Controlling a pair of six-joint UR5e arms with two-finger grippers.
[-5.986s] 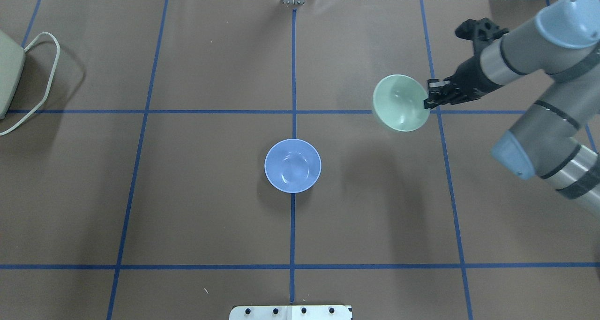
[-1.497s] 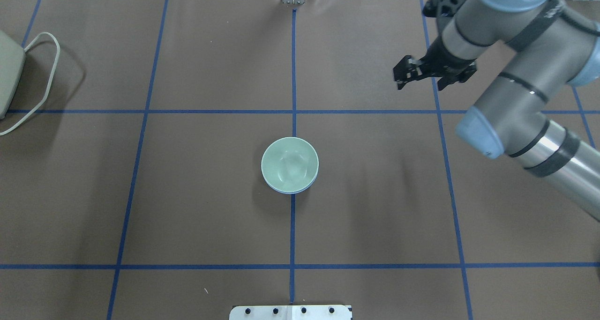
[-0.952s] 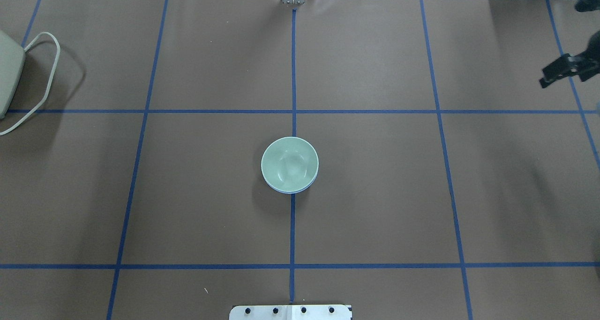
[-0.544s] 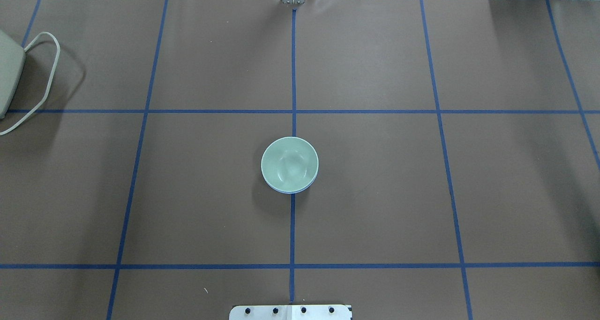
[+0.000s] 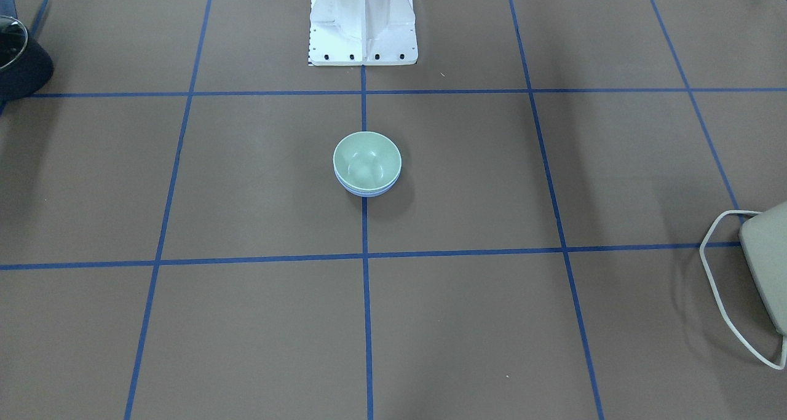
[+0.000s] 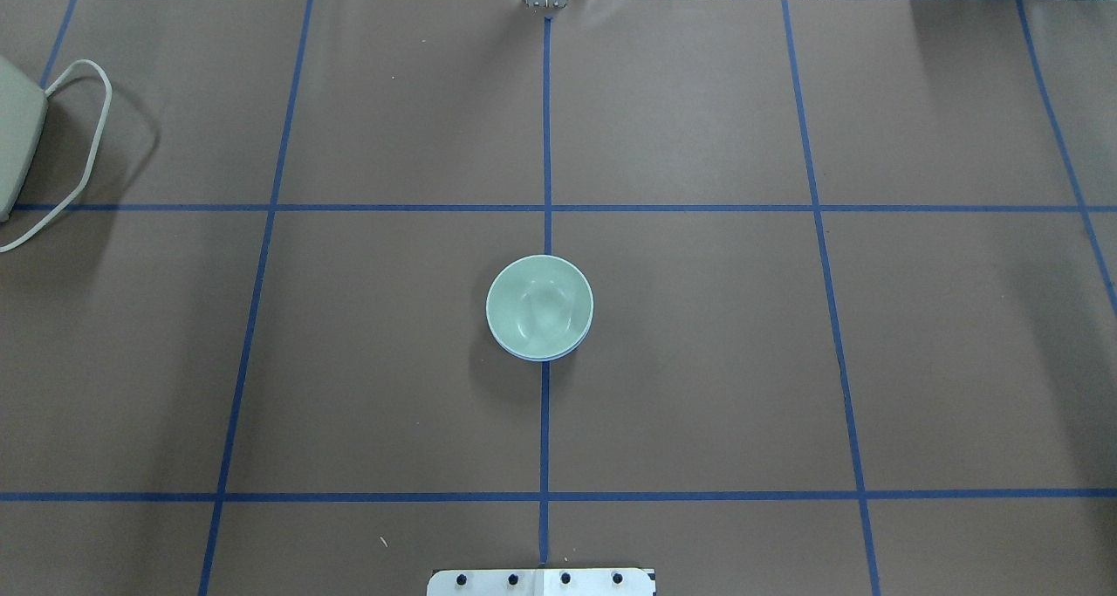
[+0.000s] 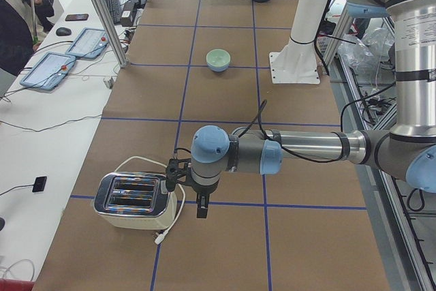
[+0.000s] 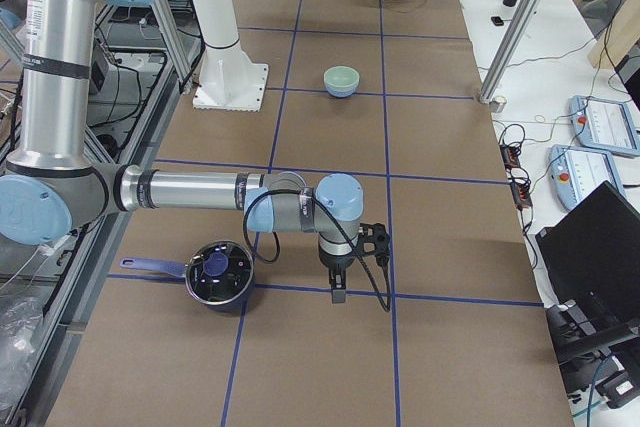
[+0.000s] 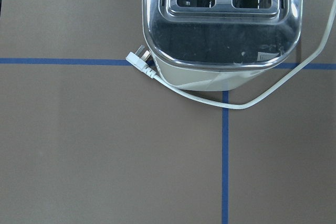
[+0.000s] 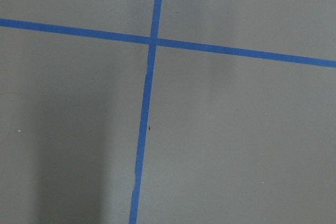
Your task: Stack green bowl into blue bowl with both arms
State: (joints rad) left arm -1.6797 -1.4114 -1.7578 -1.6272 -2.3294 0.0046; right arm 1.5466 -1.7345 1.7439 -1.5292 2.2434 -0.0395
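Note:
The green bowl [image 6: 539, 304] sits nested inside the blue bowl [image 6: 534, 355] at the table's middle; only a thin blue rim shows under it. The stack also shows in the front view [image 5: 367, 160]. Neither gripper touches it. My left gripper [image 7: 201, 206] hangs over the table beside the toaster, far from the bowls. My right gripper [image 8: 338, 292] hangs near the pot at the other end. Both show only in the side views, and both are open.
A chrome toaster [image 9: 223, 19] with a loose white cord [image 9: 210, 97] stands at the table's left end. A dark pot [image 8: 218, 272] with a blue handle stands at the right end. The white pedestal base [image 5: 363, 23] stands on my side of the bowls.
Six seconds ago my right gripper held the green bowl; now that bowl rests in the blue bowl. The right arm swung away right and left the overhead view. The bowls have not moved since.

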